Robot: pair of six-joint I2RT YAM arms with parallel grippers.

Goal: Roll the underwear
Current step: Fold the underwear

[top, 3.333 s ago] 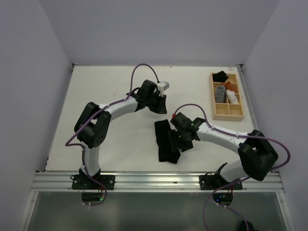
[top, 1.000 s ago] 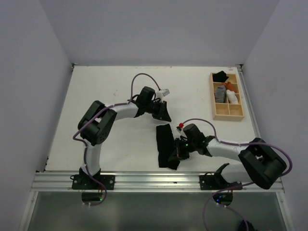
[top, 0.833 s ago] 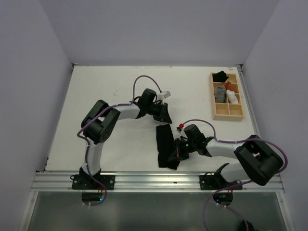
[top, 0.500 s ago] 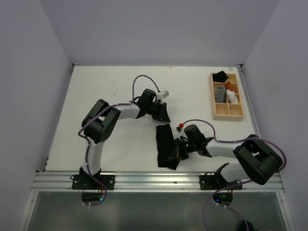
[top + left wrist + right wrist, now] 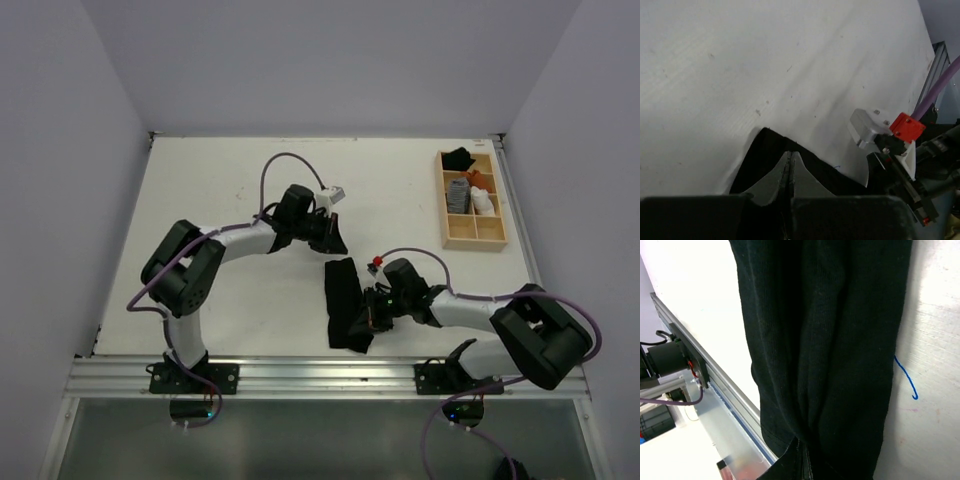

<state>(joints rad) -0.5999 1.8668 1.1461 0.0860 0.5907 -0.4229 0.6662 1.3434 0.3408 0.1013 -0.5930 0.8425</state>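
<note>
The underwear [image 5: 343, 300] is a plain black garment folded into a long narrow strip, lying on the white table and running toward the front edge. My right gripper [image 5: 368, 318] lies low against its right side near the front end. In the right wrist view the underwear [image 5: 830, 340] fills the frame and its creases run into my right gripper [image 5: 802, 450], which is shut on a fold. My left gripper [image 5: 335, 244] hovers just behind the strip's far end. In the left wrist view the left gripper [image 5: 790, 156] is shut with nothing between its fingers, above the underwear's far corner [image 5: 762, 147].
A wooden tray [image 5: 497, 232] stands at the back right, holding a black roll [image 5: 458, 157], a grey striped roll [image 5: 458, 192] and a white roll [image 5: 483, 203]. An aluminium rail [image 5: 320, 372] runs along the front edge. A short blue pen mark is on the table beside the underwear.
The left gripper's jaws have closed and its arm has swung its elbow to the left, drawing the gripper slightly back. The right gripper and the underwear have stayed put over the last second.
</note>
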